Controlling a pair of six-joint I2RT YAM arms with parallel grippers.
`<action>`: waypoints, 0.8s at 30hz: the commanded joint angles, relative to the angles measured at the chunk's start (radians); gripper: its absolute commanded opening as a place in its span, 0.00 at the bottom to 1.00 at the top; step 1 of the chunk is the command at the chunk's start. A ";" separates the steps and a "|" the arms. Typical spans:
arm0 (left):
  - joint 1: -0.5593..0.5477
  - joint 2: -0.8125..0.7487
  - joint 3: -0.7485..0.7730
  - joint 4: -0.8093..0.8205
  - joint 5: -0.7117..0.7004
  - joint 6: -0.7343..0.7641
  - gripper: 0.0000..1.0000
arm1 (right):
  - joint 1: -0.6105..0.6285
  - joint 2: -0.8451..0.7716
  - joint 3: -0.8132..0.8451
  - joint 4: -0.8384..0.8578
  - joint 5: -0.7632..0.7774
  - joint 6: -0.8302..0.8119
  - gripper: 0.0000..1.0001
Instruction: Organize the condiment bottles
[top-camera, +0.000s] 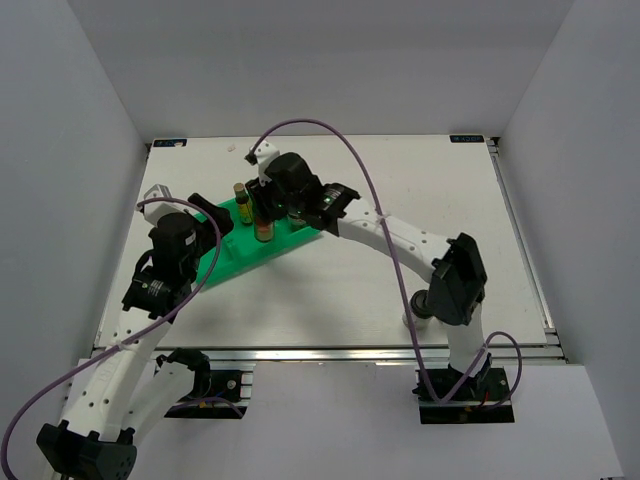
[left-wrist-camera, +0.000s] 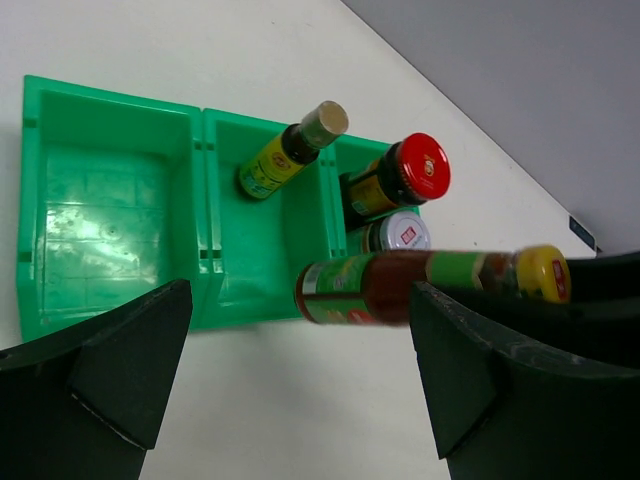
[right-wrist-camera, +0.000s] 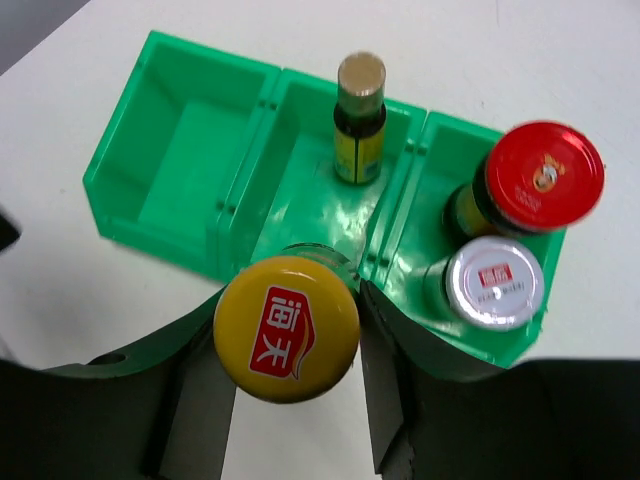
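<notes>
A green divided bin (right-wrist-camera: 170, 150) lies on the white table. My right gripper (right-wrist-camera: 290, 330) is shut on a slim yellow-capped bottle (right-wrist-camera: 287, 327) and holds it upright over the near wall of the middle compartment. In that compartment stands a tan-capped bottle (right-wrist-camera: 360, 120). The end compartment holds a red-capped jar (right-wrist-camera: 545, 175) and a silver-lidded jar (right-wrist-camera: 495, 282) side by side. My left gripper (left-wrist-camera: 300, 400) hangs open over bare table just short of the bin (left-wrist-camera: 110, 200), with nothing between its fingers (left-wrist-camera: 110, 380). Its view shows the held bottle (left-wrist-camera: 400, 285) from the side.
White walls (top-camera: 60, 150) close in the table on the left, back and right. The bin (top-camera: 230, 250) sits in the left half of the table, between the two arms. A purple cable (top-camera: 350, 150) arcs over the right arm.
</notes>
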 joint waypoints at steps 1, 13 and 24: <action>0.002 0.000 -0.005 -0.029 -0.062 -0.014 0.98 | 0.005 0.047 0.169 0.178 0.043 -0.013 0.01; 0.002 0.009 -0.014 -0.026 -0.111 -0.008 0.98 | 0.005 0.225 0.218 0.312 0.078 -0.064 0.02; 0.002 0.036 -0.016 -0.012 -0.093 0.008 0.98 | 0.005 0.310 0.238 0.332 0.085 -0.059 0.31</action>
